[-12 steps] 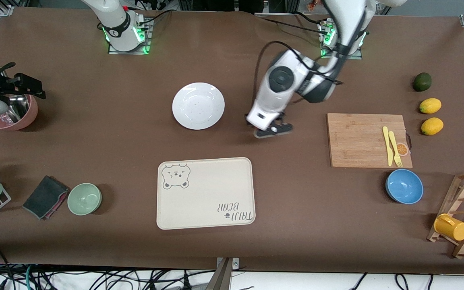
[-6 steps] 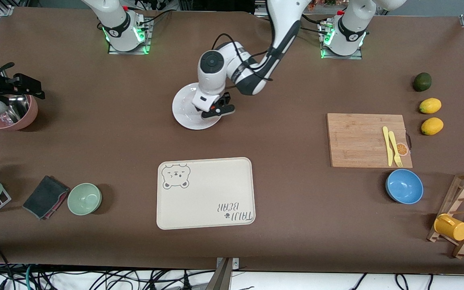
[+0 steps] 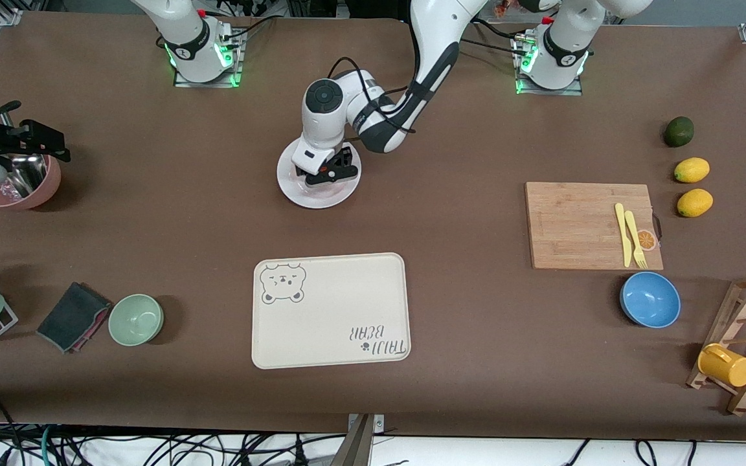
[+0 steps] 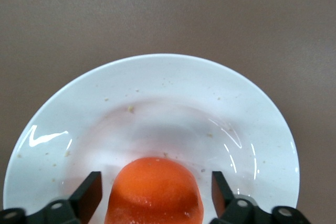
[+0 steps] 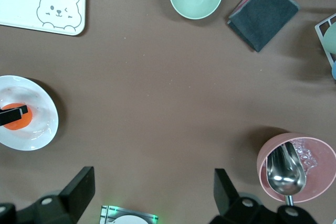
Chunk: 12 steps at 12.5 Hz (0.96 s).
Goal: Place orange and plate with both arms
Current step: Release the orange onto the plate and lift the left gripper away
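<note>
We see the left pincer spread around the orange over the plate, contact unclear, right pincer spread, waiting above the tabletop.

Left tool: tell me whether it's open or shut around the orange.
Open. In the left wrist view the left tool straddles the orange over the plate, with gaps between fruit and both fingers.

White arms, black grippers, seemingly green-lit bases
</note>
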### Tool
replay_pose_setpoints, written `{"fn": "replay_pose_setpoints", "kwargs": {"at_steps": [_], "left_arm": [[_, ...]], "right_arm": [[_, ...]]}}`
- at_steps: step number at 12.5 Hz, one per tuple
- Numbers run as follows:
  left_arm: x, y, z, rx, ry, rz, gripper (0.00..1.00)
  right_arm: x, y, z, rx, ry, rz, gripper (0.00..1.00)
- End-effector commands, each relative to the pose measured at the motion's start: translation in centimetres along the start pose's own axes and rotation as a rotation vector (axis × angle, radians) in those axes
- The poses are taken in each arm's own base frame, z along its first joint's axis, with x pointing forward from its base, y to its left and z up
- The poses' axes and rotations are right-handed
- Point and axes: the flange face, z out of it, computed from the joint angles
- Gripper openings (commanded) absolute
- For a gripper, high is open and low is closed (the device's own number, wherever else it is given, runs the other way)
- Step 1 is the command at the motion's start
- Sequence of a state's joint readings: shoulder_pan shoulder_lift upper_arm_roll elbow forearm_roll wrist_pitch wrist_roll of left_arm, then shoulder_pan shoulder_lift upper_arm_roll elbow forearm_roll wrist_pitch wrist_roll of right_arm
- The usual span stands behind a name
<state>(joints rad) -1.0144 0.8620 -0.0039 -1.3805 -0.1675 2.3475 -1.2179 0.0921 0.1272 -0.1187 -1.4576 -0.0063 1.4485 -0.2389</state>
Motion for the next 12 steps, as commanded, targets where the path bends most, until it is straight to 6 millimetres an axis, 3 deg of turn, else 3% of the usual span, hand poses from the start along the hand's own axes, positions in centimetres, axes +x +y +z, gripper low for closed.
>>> {"fn": "replay_pose_setpoints", "kwargs": {"at_steps": [1, 4, 5, 6, 7, 9, 12], "left_arm": [[1.0, 0.2, -1.9, 0.029, -0.007, -0.022, 1.0], [6.0, -1.5, -6.9, 0.078, -0.022, -0.082, 1.0], [8.3, -2.6, -9.1, 0.09, -0.028, -0.103, 1.0], [11.1, -4.2, -11.2, 0.12, -0.047, -0.133, 1.0], [13.5, -5.6, -13.7, 0.123, -0.052, -0.162, 1.0], [19.6, -9.6, -17.5, 0.127, -0.071, -0.148, 1.0], [27.0, -16.7, -21.0, 0.147, -0.123, -0.057, 1.0]], "right_arm": [[-0.1, 0.0, -0.7, -0.025, 0.006, -0.01, 1.0], [-0.5, 1.2, -0.3, -0.003, -0.006, -0.025, 1.0], [0.1, 1.4, 0.7, -0.007, -0.028, -0.027, 1.0], [1.9, 0.8, 3.3, -0.011, -0.086, -0.041, 1.0], [2.0, 1.0, 4.1, -0.008, -0.111, -0.043, 1.0], [2.5, 1.8, 6.0, 0.02, -0.15, -0.037, 1.0], [3.2, 2.8, 7.5, 0.029, -0.176, -0.085, 1.0]]}}
